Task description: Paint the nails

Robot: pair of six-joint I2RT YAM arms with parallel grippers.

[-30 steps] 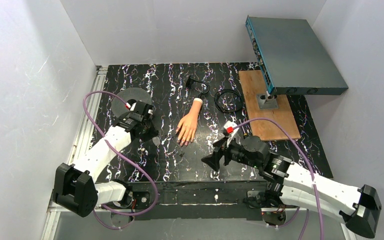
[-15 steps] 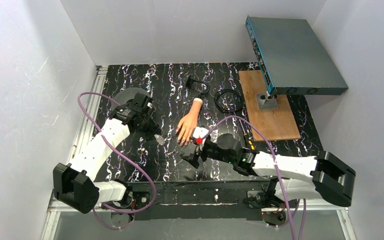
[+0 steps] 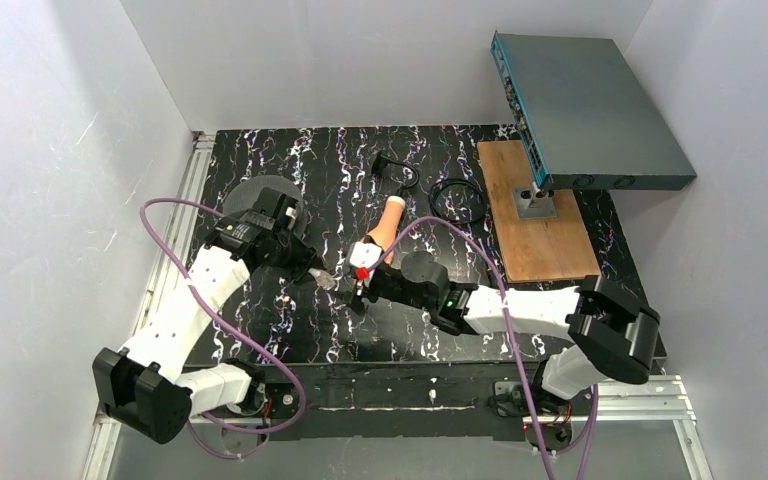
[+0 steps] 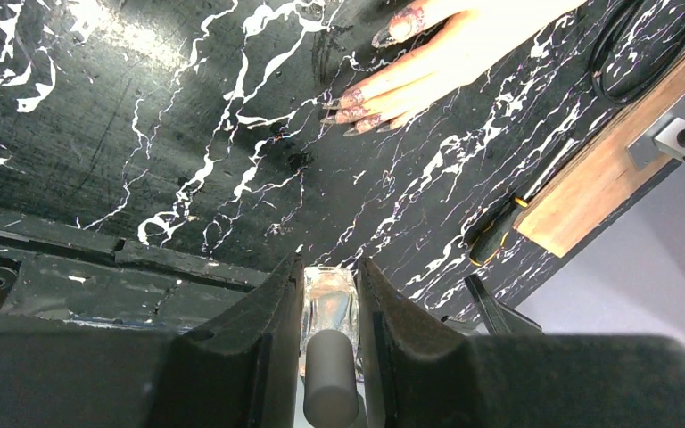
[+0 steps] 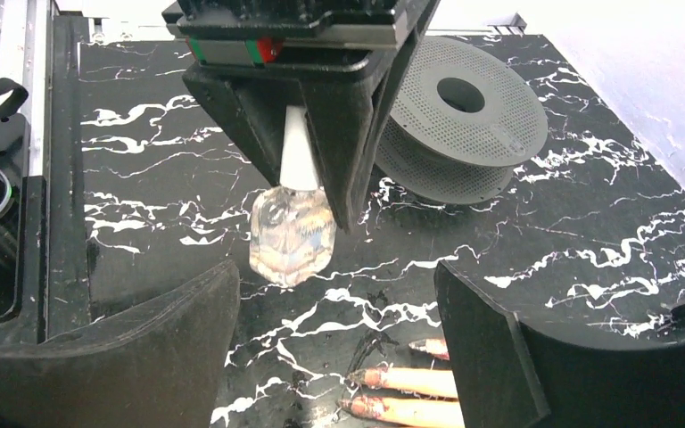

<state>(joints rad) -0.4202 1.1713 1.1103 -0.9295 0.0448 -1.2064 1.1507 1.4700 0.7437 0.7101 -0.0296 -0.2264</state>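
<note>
The flesh-coloured mannequin hand [image 3: 383, 232] lies palm down mid-table, fingers towards me. Its dark purplish nails [image 4: 350, 112] show in the left wrist view, and three nail tips [image 5: 367, 378] show in the right wrist view. My left gripper [image 3: 317, 274] is shut on a clear nail polish bottle [image 3: 328, 283], held just left of the fingertips. The bottle [image 4: 328, 310] sits between the pads, and it also shows in the right wrist view [image 5: 292, 236], hanging above the table. My right gripper [image 3: 358, 293] is open and empty over the fingertips, facing the bottle.
A grey perforated spool [image 3: 260, 195] lies at the back left and also shows behind the bottle [image 5: 459, 120]. A black cable coil [image 3: 457, 200], a wooden board [image 3: 540, 215] and a grey switch box [image 3: 585, 110] on a stand are at the right. A screwdriver [image 4: 498, 234] lies beside the board.
My right arm has swung left from the front right to the mannequin fingertips. My left gripper has risen a little with the bottle.
</note>
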